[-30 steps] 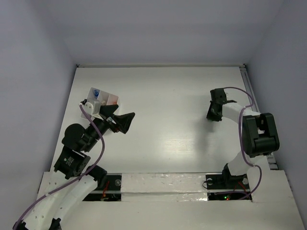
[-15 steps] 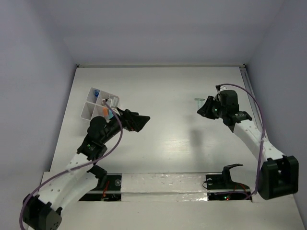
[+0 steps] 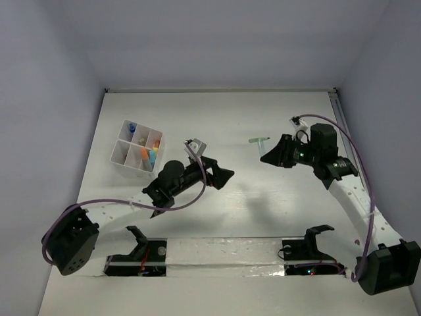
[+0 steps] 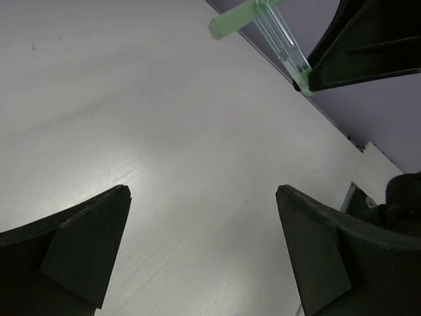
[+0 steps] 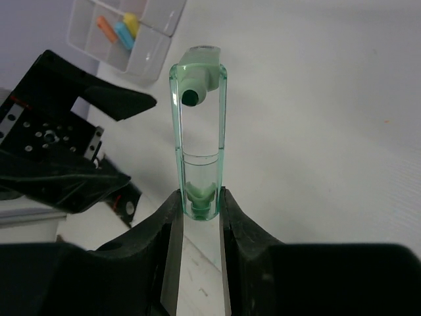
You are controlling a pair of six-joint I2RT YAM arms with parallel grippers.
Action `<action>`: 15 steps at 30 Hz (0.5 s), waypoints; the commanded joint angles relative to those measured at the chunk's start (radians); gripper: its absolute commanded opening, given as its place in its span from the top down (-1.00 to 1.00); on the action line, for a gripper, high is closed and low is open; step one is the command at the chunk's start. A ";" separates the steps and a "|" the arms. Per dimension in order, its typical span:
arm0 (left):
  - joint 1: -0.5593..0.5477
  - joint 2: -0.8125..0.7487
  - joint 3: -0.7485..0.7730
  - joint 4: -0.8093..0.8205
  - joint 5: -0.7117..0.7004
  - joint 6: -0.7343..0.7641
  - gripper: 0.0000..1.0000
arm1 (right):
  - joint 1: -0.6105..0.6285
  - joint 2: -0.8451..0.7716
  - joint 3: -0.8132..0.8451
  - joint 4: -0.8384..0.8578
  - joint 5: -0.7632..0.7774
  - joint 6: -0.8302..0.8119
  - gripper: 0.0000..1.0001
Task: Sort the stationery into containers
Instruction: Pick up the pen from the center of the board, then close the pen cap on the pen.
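Worktop [image 3: 237, 118]: white, flat, faintly grained, with pale walls at its left, far and right sides.
Divided box [image 3: 116, 153]: white, standing directly on the worktop, well to the left of the left pincer [image 3: 222, 176] and farther still from the right pincer [image 3: 266, 157].
In the box: small orange, blue and yellow pieces [image 3: 150, 155] together in one compartment.
Below the left pincer: white surface with soft glare.
Right edge: a thin rail [image 3: 340, 112], beyond the right pincer.
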 commanded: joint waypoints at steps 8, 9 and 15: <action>-0.083 0.009 0.084 0.193 -0.142 0.276 -0.38 | 0.009 -0.021 0.061 -0.032 -0.277 0.072 0.93; -0.084 0.015 0.092 0.190 -0.142 0.299 -0.39 | 0.009 -0.023 0.061 -0.032 -0.281 0.074 0.93; -0.117 0.052 0.153 0.158 -0.112 0.352 -0.35 | 0.018 -0.032 0.043 -0.026 -0.323 0.078 0.94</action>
